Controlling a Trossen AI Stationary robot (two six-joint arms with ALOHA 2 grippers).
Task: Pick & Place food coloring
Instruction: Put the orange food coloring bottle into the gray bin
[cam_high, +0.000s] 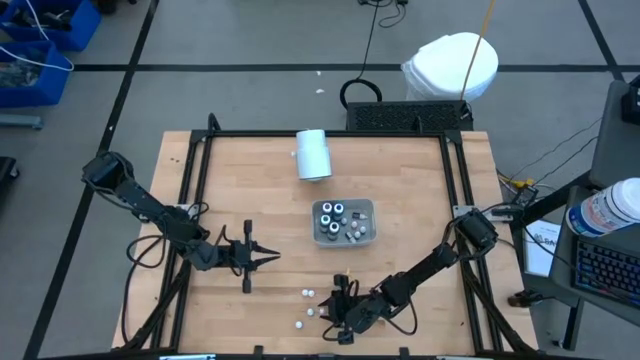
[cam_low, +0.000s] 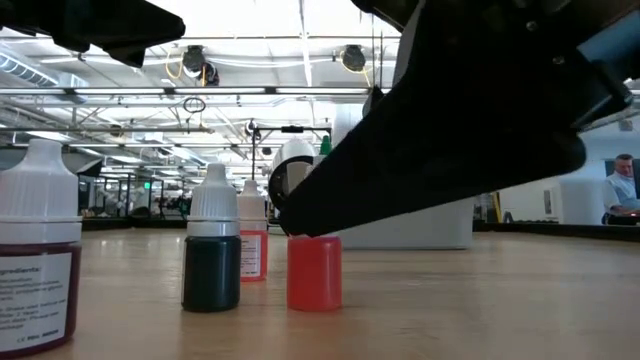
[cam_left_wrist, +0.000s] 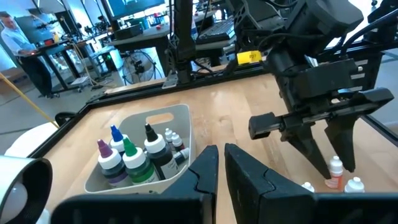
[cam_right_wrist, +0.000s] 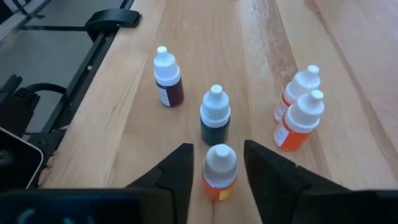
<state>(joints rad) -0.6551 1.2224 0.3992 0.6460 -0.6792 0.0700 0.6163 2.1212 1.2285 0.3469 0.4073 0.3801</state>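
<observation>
Food coloring: five small bottles stand loose on the table near the lower centre of the high view; more sit in the tray (cam_high: 368, 222) at mid-frame.
Right gripper (cam_right_wrist: 214, 163): low over the loose bottles at the bottom centre of the high view, fingers apart on either side of an orange bottle (cam_right_wrist: 219, 172), not closed on it.
Orange bottle: upright, white cap, at the bottom centre of the right wrist view, between the fingertips.
Dark bottle (cam_right_wrist: 215, 116): upright just beyond the orange one.
Red bottle (cam_right_wrist: 167, 78): upper left of that view, standing apart from the rest.
Orange pair (cam_right_wrist: 300, 112): two bottles close together at the right of that view.
Left gripper (cam_high: 262, 257): left of centre in the high view, above bare table, fingers nearly together with a thin gap, holding nothing.
Tray: grey, holding four larger dropper bottles and several tiny ones.
Cylinder (cam_high: 313, 155): white, lying on its side above the tray in the high view.
Table (cam_high: 400, 180): light wood, dark frame around it.
</observation>
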